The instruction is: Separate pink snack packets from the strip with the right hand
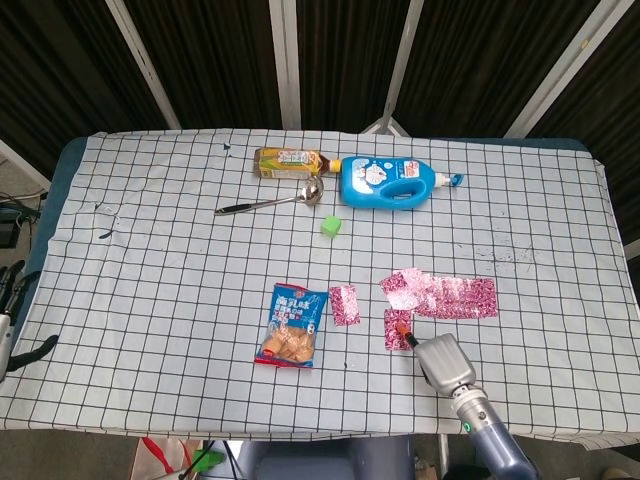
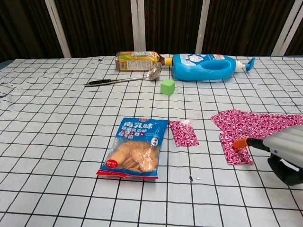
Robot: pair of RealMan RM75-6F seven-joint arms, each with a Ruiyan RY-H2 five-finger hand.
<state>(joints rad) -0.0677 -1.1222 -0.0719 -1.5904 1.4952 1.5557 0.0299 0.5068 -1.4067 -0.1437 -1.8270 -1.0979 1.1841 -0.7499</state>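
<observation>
My right robot hand [image 2: 284, 153] presses a fingertip on a torn-off pink packet [image 2: 234, 147] by the bench's near edge; the strip [image 1: 445, 295] lies just beyond, running toward the right edge.

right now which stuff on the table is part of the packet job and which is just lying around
Part of the job:
pink strip
torn-off packet under the right hand's fingertip
separated packet beside the cracker bag
right hand

Just lying about:
cracker bag
green cube
ladle
tea bottle
blue detergent bottle
</observation>
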